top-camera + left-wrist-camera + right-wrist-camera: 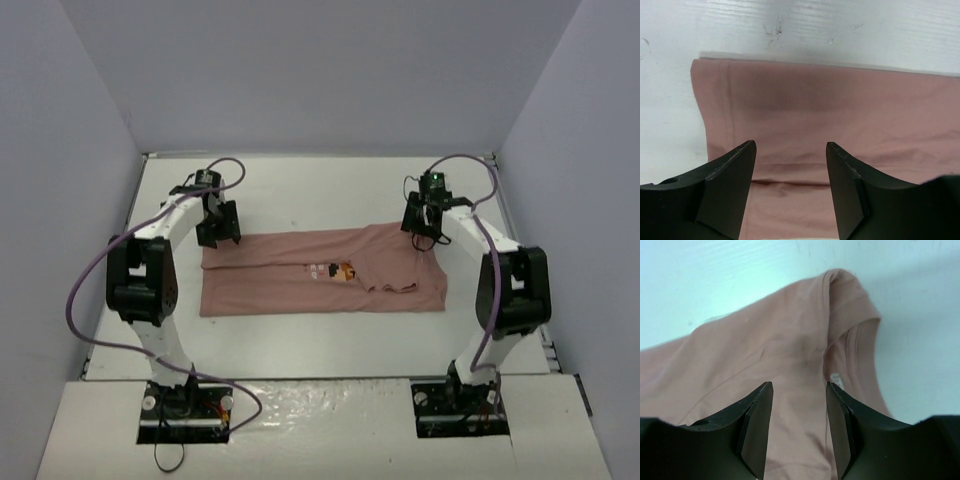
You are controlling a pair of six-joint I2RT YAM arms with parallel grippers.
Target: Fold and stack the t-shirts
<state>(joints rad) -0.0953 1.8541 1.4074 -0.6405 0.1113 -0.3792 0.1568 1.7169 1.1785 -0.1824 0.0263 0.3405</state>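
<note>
A dusty-pink t-shirt (300,275) lies flat across the middle of the white table, folded lengthwise, with part of its small pixel print (335,271) showing at a fold edge. My left gripper (218,232) is open over the shirt's far left corner; in the left wrist view the pink cloth (815,110) lies between and beyond its fingers (735,170). My right gripper (424,235) is open over the far right end, above the collar and sleeve (850,305). Neither holds cloth.
The white table (300,195) is boxed in by pale walls at the back and both sides. The arm bases (185,405) stand at the near edge, with purple cables looping beside each arm.
</note>
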